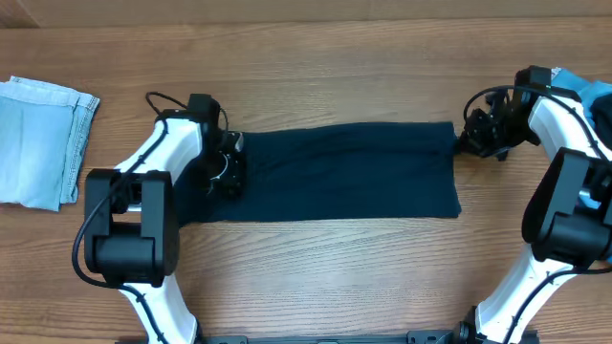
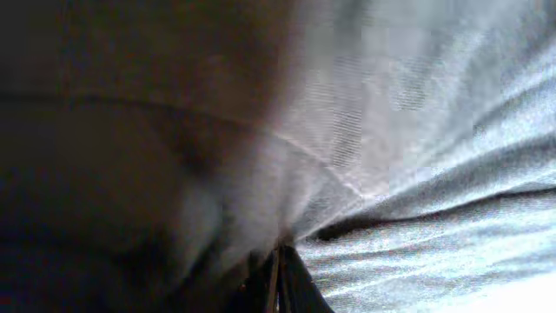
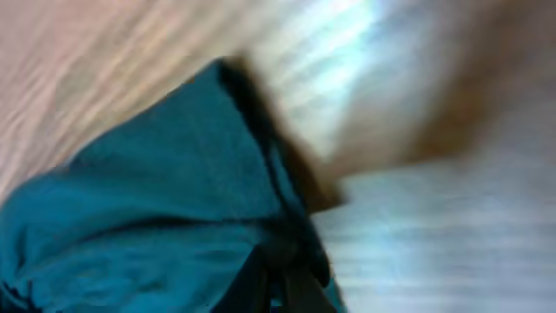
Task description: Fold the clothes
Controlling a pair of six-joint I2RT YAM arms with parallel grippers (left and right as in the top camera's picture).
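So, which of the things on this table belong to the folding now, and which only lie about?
In use: large dark navy garment of thin fabric, spread flat; left gripper and right gripper, shut on its two ends.
Lying aside, untouched: folded pale blue denim piece; brighter blue cloth piece, partly out of view.

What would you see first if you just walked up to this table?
A long dark navy garment lies flat across the middle of the wooden table. The left gripper pinches its left end and the right gripper its far right corner. A folded pale blue denim piece sits at the left edge.
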